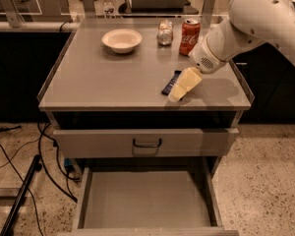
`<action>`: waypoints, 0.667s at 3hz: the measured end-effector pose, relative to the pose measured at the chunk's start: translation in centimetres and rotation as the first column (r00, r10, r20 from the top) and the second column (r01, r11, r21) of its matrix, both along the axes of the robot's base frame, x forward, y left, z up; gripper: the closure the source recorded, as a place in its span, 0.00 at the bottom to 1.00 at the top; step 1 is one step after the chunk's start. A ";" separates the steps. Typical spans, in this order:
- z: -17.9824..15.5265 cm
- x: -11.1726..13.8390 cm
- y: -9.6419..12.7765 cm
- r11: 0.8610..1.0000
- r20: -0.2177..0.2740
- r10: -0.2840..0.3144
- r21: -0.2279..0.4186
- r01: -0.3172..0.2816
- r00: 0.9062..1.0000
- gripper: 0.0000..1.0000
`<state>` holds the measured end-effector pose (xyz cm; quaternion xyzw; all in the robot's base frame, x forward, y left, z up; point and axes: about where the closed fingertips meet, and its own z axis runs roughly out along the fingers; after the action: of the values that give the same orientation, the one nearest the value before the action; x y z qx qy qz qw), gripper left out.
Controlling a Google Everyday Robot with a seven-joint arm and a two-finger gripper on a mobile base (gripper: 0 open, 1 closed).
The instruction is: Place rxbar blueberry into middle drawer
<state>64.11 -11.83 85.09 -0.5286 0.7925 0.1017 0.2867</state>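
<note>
Grey cabinet top (88, 77) fills the middle of the view, and the red cola can (190, 36) at its back right serves as the marker for everything else. Well to the left of that can sits a pale bowl (121, 40); just beside the can on its left stands a small silvery can (164, 32). Forward of the cola can and a little left of it, near the front edge, the rxbar blueberry (169, 84) lies flat and slanted on the top. The gripper (179, 91) is directly in front of the can, angled down onto the bar's right end and covering it. Whether it is clenched on the wrapper or released I cannot tell.

Below and forward of the can, under a closed drawer front (88, 142) with a black handle, the middle drawer (142, 200) stands pulled out with its floor bare.

The step in hand looks like the pickup. A thin bar lying flat calls for a low, square pinch across its narrow width. The lift should come straight up before the carry goes out past the front edge, then down over the drawer's floor, away from its walls.
</note>
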 end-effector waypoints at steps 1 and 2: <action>-1.2 0.8 0.3 1.000 -0.021 -0.011 0.003 0.011 1.000 0.00; -3.3 2.0 0.4 1.000 -0.052 -0.030 0.003 0.030 0.998 0.00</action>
<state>66.10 -11.46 81.82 -0.5133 0.8073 0.1125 0.2685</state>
